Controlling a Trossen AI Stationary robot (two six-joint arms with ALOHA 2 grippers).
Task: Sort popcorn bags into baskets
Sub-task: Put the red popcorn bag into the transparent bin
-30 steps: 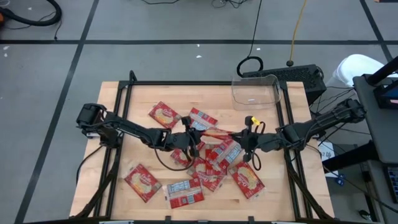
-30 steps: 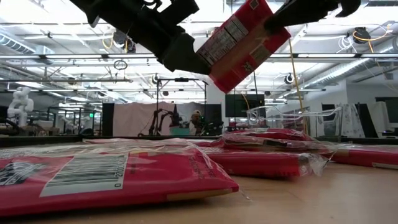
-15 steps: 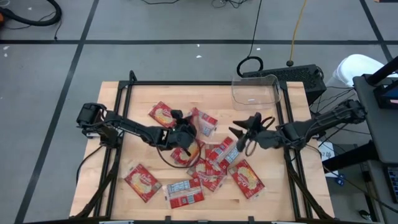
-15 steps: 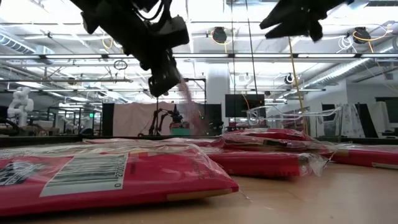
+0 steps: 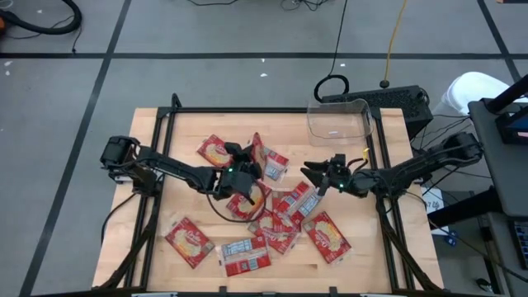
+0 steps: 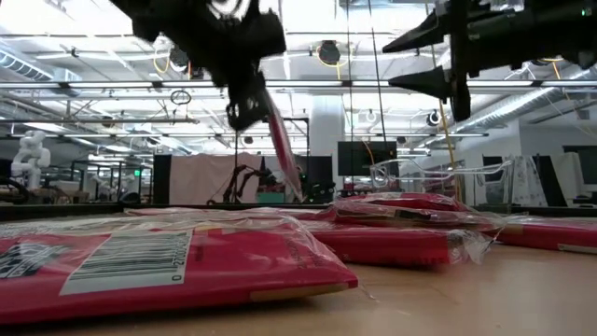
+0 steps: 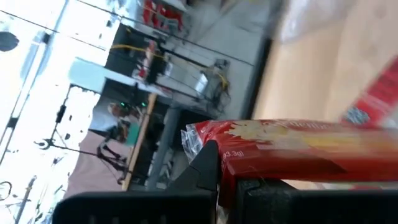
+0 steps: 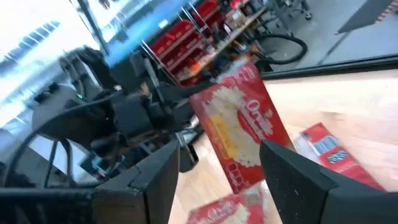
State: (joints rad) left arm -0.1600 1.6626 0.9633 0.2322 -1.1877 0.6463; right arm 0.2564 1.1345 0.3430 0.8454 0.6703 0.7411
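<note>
My left gripper (image 5: 242, 169) hangs over the middle of the table, shut on one red popcorn bag (image 5: 256, 155) that stands on edge in the air (image 6: 283, 154). My right gripper (image 5: 312, 175) is open a short way to the bag's right, touching nothing; its wrist view shows the bag's yellow-cream picture (image 8: 239, 134) beyond its spread fingers. Several more popcorn bags (image 5: 285, 213) lie flat on the wood. The clear basket (image 5: 338, 121) stands at the far right. My left gripper pinches the bag near its crimped end (image 7: 208, 146) between its two fingers. The fingers reach in about level from the table's left. The bag is lifted clear of the table, turned on edge, and slants down below the fingers (image 6: 244, 101).
Bags lie at the far left (image 5: 217, 150), the near left (image 5: 188, 241), the near middle (image 5: 246, 256) and the near right (image 5: 328, 238). A black frame (image 5: 247, 110) runs round the table. A large black case lies behind the basket.
My right gripper has let go of the bag that both grippers held, opened, rolled, sunk and moved a little toward the table's far edge. My left gripper has rolled, keeping hold; the bag has turned from lying broadside to standing on edge.
</note>
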